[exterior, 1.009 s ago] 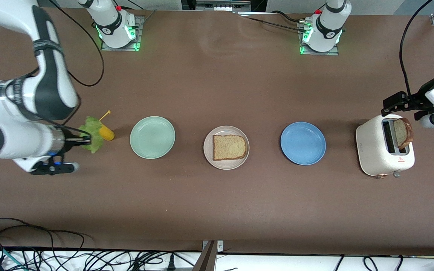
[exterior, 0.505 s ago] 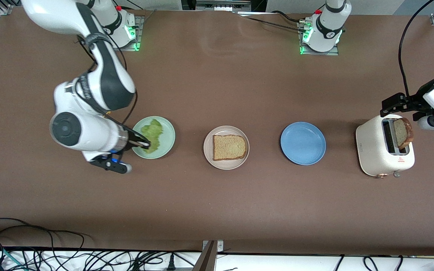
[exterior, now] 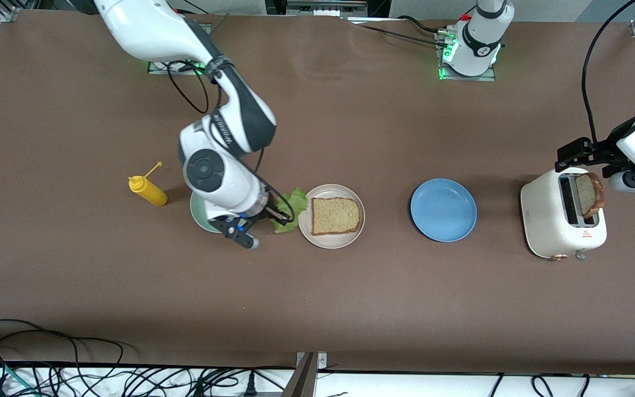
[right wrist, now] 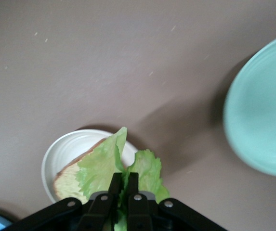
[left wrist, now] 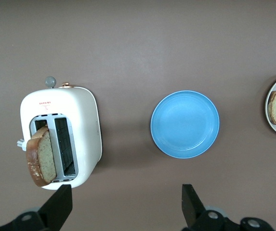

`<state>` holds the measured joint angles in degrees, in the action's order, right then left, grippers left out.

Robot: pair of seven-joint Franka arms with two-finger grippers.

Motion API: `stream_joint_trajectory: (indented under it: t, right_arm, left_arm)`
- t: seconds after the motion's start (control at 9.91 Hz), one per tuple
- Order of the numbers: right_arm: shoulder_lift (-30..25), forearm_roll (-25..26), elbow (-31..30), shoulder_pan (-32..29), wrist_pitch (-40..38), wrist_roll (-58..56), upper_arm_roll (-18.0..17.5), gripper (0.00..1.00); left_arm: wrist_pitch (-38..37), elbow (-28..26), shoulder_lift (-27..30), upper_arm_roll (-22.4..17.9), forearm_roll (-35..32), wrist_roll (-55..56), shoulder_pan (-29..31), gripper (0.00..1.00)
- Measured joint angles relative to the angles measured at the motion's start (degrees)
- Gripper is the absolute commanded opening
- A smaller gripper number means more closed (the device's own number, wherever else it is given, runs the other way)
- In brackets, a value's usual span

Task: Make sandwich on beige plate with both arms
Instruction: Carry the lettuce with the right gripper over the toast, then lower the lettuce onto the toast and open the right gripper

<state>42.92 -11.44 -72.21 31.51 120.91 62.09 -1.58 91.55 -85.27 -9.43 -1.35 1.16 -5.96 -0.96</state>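
Note:
My right gripper is shut on a ruffled green lettuce leaf and holds it in the air between the mint-green plate and the beige plate. In the right wrist view the fingers pinch the leaf. One bread slice lies on the beige plate. The other slice stands in the white toaster. My left gripper is open, over the table beside the toaster; its fingers show wide apart in the left wrist view.
A blue plate sits between the beige plate and the toaster. A yellow squeeze bottle lies toward the right arm's end, beside the mint-green plate. Cables hang along the table's near edge.
My right gripper has carried the lettuce from beside the yellow bottle, over the mint-green plate, to the edge of the beige plate. The left arm has barely moved.

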Motion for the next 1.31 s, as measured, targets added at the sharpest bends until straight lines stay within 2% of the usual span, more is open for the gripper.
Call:
stream_joint_trajectory:
  t: [0.2, 0.4, 0.61, 1.01, 1.31]
  right_arm:
    - [2.66, -0.01, -0.01, 4.05, 6.18, 8.49, -0.02, 0.09]
    - [5.54, -0.01, -0.04, 6.66, 10.37, 13.25, 0.04, 0.16]
    - [8.01, 0.20, -0.04, 8.04, 13.41, 14.84, 0.08, 1.00]
    - [8.31, 4.59, 0.83, 8.39, 13.86, 15.11, 0.80, 1.00]
    - [7.10, 5.13, 1.60, 8.38, 13.91, 15.11, 1.73, 1.00]
  left_arm:
    - [-0.01, 0.00, -0.10, -0.01, 0.00, 0.00, 0.00, 1.00]
    - [-0.01, -0.02, -0.23, -0.01, 0.00, 0.00, 0.00, 1.00]
    - [-0.01, -0.03, -0.27, -0.01, 0.00, 0.00, 0.00, 1.00]
    - [-0.01, -0.02, -0.32, -0.01, 0.00, 0.00, 0.00, 1.00]
    - [-0.02, -0.02, -0.44, -0.01, 0.00, 0.00, 0.00, 1.00]
